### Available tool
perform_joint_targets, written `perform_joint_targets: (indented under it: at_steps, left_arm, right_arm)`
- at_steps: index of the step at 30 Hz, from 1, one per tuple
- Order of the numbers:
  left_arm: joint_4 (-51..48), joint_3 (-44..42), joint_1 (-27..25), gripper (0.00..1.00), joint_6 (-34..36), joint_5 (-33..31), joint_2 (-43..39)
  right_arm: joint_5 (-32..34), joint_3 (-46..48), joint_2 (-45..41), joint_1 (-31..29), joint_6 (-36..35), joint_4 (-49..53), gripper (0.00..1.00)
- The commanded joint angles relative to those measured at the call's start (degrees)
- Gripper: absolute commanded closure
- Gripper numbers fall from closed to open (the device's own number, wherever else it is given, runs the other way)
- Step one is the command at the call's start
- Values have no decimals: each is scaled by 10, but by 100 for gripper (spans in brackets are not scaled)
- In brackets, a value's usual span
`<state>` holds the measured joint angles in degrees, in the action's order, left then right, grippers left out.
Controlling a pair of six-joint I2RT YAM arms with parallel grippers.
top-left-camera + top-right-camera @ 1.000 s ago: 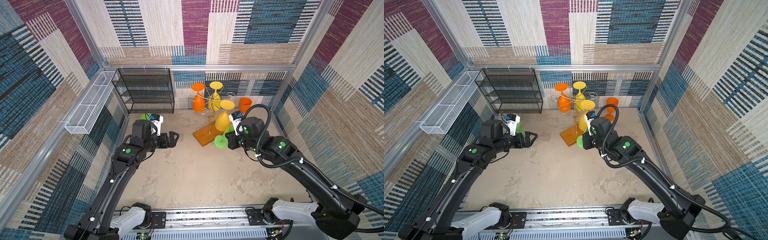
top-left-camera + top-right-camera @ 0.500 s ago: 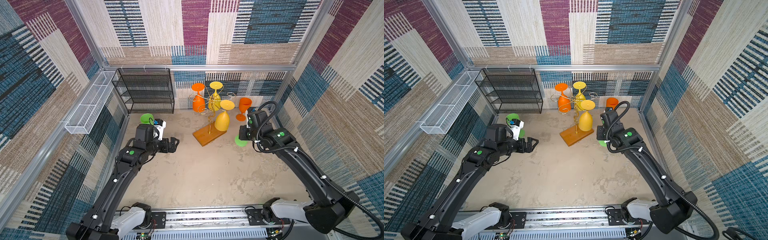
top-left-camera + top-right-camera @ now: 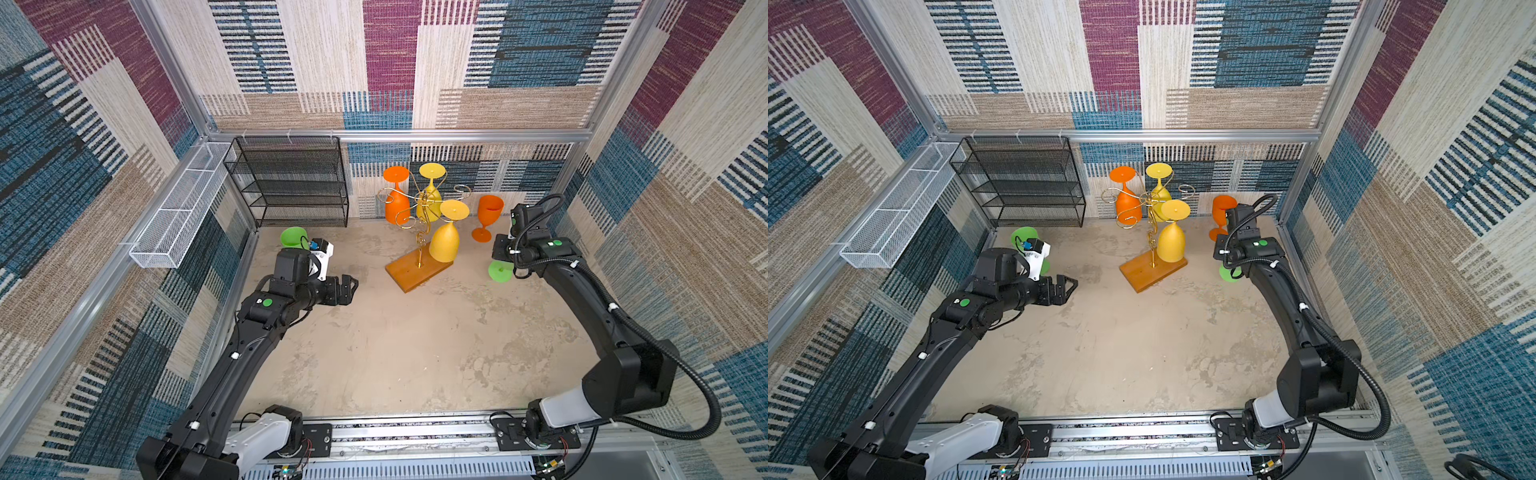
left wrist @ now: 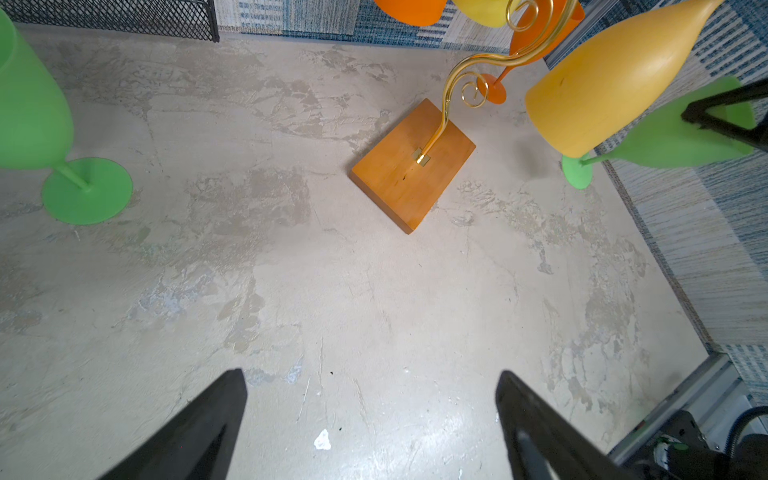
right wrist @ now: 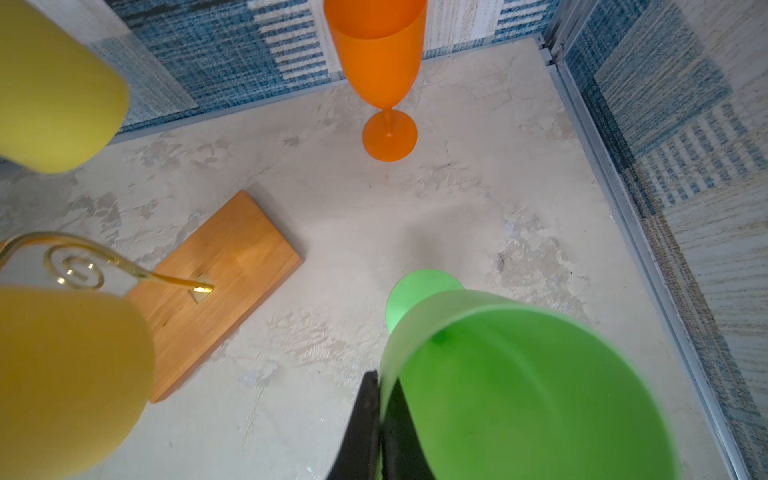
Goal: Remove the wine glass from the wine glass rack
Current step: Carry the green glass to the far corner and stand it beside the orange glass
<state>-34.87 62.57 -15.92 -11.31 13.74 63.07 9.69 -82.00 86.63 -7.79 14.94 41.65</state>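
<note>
The wine glass rack (image 3: pixel 422 232) is a gold wire stand on an orange-brown wooden base (image 3: pixel 1152 270), at the back middle in both top views. An orange glass (image 3: pixel 397 205) and two yellow glasses (image 3: pixel 444 245) hang bowl-down from its arms. My right gripper (image 5: pixel 379 376) is shut on the rim of a green wine glass (image 5: pixel 519 386), held mouth-up to the right of the rack, clear of it. Its foot (image 3: pixel 500 271) is low over the floor; contact cannot be told. My left gripper (image 3: pixel 348 287) hangs open and empty, left of the rack base (image 4: pixel 413 166).
An orange glass (image 3: pixel 488 214) stands upright on the floor by the back wall, just behind my right gripper. A second green glass (image 4: pixel 37 120) stands behind my left wrist. A black mesh shelf unit (image 3: pixel 291 183) and a white wire tray (image 3: pixel 178 216) line the back left.
My right gripper has carried the green wine glass from beside the rack rightward toward the right wall. My left gripper has shifted slightly and stays open.
</note>
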Motion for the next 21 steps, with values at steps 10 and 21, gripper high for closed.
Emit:
perform_joint_targets:
  at_steps: [10,21]
  left_arm:
    - [20,-3,0,5,32,0,23]
    - [26,10,0,6,43,4,66]
  right_arm:
    - [-3,-159,189,103,-69,-74,100]
    - [-38,-428,403,148,-99,-8,100]
